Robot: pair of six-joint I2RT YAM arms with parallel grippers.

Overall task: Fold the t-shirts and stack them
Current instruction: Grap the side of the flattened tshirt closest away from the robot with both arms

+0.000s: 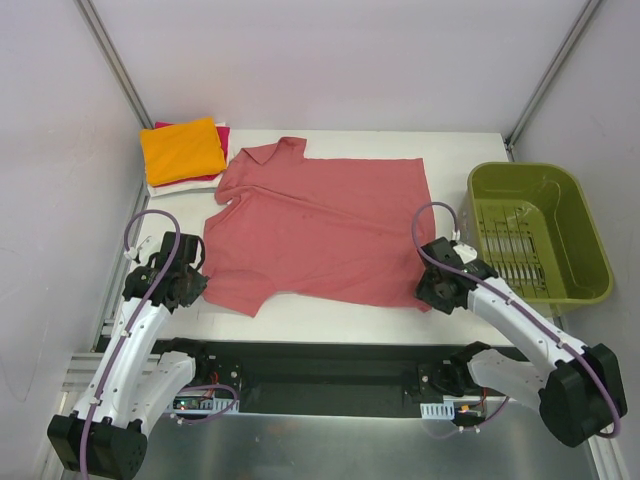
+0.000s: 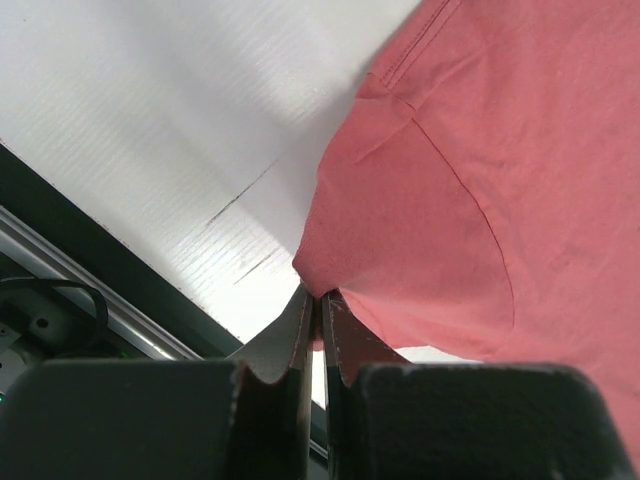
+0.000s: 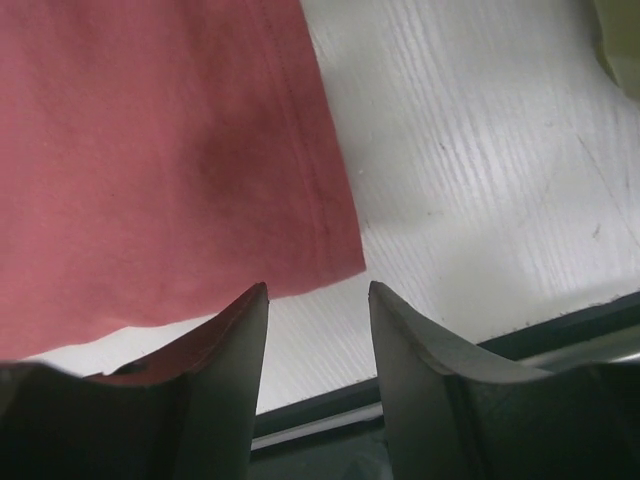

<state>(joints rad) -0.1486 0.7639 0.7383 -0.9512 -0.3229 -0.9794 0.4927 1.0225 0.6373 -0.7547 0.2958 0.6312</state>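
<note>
Across the white desk (image 1: 330, 318) the salmon-red shirt (image 1: 320, 225) lies spread flat. At its near left sleeve, the left hand (image 2: 318, 300) is pressed together, pinching the hem. At its near right corner, the right hand (image 3: 318, 295) stands spread. Left of its collar sit the folded shirts (image 1: 183, 150), orange on top.

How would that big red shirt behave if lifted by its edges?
Probably floppy: the salmon-red t-shirt lies flat with soft wrinkles, so it would likely sag between held points. Likely light: the left gripper pinches just a sleeve edge. It may slide easily on the smooth white table.
</note>
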